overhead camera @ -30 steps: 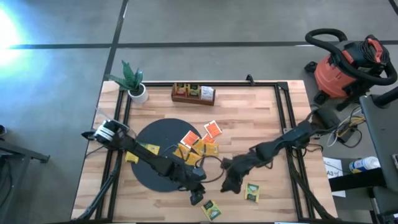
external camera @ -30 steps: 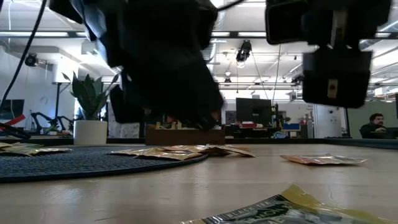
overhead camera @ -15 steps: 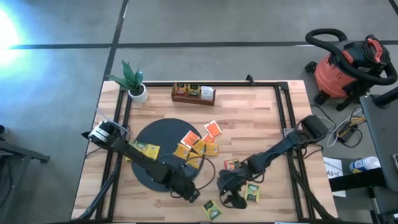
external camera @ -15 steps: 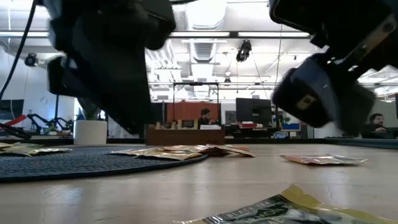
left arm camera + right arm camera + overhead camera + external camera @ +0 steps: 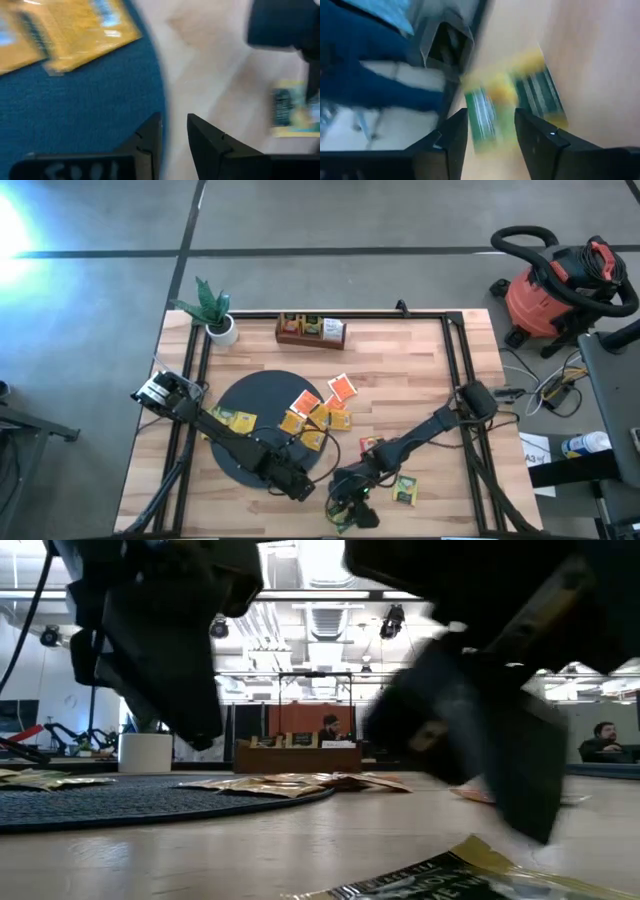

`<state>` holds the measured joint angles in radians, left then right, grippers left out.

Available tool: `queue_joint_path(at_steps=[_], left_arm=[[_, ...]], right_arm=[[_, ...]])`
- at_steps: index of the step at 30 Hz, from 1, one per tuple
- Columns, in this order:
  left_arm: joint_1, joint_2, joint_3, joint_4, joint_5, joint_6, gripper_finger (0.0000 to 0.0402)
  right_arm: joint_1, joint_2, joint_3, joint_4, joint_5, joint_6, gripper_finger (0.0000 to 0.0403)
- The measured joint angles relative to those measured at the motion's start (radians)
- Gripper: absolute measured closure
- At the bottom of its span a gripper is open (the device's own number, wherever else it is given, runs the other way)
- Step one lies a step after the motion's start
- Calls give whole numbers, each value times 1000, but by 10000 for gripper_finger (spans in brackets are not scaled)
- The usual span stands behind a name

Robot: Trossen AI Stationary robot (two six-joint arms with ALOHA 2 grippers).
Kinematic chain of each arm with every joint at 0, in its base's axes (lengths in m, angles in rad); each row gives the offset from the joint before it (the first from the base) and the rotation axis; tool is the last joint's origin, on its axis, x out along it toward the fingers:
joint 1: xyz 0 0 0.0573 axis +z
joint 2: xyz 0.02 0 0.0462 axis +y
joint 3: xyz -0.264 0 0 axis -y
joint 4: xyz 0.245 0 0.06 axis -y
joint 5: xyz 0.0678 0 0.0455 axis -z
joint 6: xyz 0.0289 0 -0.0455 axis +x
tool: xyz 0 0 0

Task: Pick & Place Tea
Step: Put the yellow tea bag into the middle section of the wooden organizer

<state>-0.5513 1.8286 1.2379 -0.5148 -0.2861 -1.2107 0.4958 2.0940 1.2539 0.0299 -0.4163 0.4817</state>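
Note:
A green tea packet (image 5: pixel 337 526) (image 5: pixel 450 876) lies flat on the wood near the table's near edge. My right gripper (image 5: pixel 348 508) (image 5: pixel 490 127) hovers right above it, open, and the blurred packet (image 5: pixel 485 112) shows between and beyond its fingers. My left gripper (image 5: pixel 302 487) (image 5: pixel 174 131) hangs over the near right edge of the black round mat (image 5: pixel 250 415), its fingers a narrow gap apart and holding nothing. Yellow and orange-red packets (image 5: pixel 318 415) lie piled on the mat's right edge. Another green packet (image 5: pixel 405 490) and an orange-red one (image 5: pixel 372 445) lie on the wood.
The brown wooden tray (image 5: pixel 310 330) with packets stands at the far edge, beside a potted plant (image 5: pixel 215 315). Yellow packets (image 5: pixel 228 422) lie on the mat's left part. A black frame rail (image 5: pixel 460 380) runs along the table's sides. A red vacuum (image 5: pixel 560 280) stands off the table.
My right gripper has swung toward the near edge and to the left, coming down low over the green packet and tipping as it went. My left gripper has drawn back a little from that packet toward the mat.

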Motion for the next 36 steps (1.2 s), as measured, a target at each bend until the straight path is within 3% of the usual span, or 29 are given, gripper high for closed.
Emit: queue_joint_path(at_steps=[3,8,19,30,36], left_arm=[[-5,-7,1,-1,-10,20,314],[-16,-27,0,-35,-12,39,314],[-37,-76,0,-64,-51,75,314],[20,-59,-1,145,-56,151,314],[99,-13,-3,309,58,206,314]], right_arm=[[1,42,51,-61,-3,23,263],[2,79,114,-163,94,48,281],[-10,-11,110,-426,517,161,287],[-8,-192,45,-455,601,148,287],[-17,-320,-69,-444,601,175,287]])
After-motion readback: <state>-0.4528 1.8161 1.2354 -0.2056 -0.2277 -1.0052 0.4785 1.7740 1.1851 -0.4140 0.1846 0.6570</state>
